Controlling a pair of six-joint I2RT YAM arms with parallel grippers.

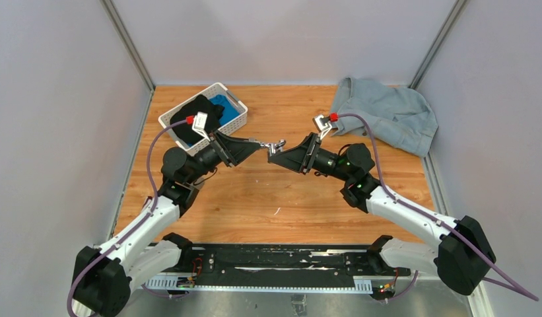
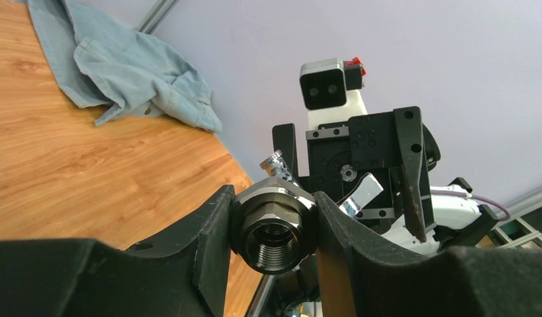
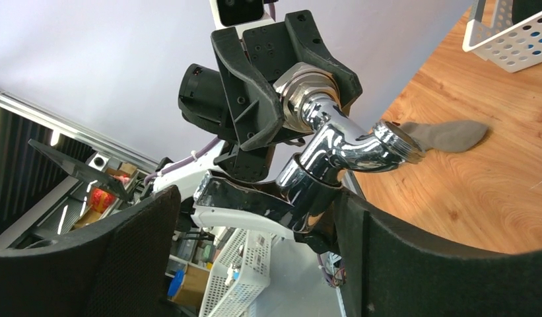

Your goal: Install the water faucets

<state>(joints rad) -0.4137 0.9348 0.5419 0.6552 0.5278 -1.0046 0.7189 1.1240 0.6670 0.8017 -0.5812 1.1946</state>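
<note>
One basket (image 1: 236, 118) holds black item (image 1: 199, 116), blue item (image 1: 227, 108) — left end effector (image 2: 273, 200) grips nut (image 2: 274, 241), right end effector (image 3: 255, 205) wide around tap (image 3: 334, 142)

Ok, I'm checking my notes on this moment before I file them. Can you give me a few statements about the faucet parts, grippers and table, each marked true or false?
1. The left gripper clamps the nut. True.
2. The tap lies on the table. False: it is up in the air between the two grippers, its end meeting the nut.
3. The basket is at the far right. False: it is at the far left; the denim cloth is at the far right.
4. The tap's handle sits between the right gripper's fingers. True.
</note>
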